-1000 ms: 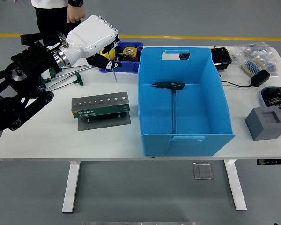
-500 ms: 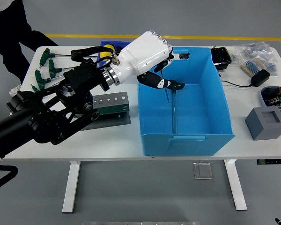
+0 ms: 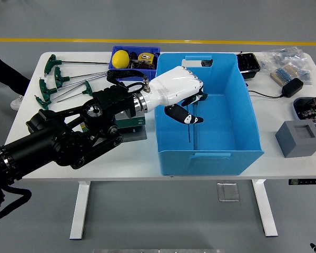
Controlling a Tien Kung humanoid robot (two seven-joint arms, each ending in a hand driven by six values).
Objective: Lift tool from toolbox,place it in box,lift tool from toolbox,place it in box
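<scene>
You're in a workshop or lab: white bench (image 3: 52, 158) on grey floor with a yellow line (image 3: 158, 41) (painted marking), T-handle hex keys (image 3: 58, 79), small parts bin (image 3: 134, 59), electronics bits (image 3: 289, 71).

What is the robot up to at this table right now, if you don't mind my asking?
The left robot hand is reaching into the blue box, holding a thin tool that points down toward the box floor. One T-handle tool already lies in the box. More T-handle tools sit at the table's far left, beside a small blue tray of odds and ends. The right arm is out of view.
</scene>
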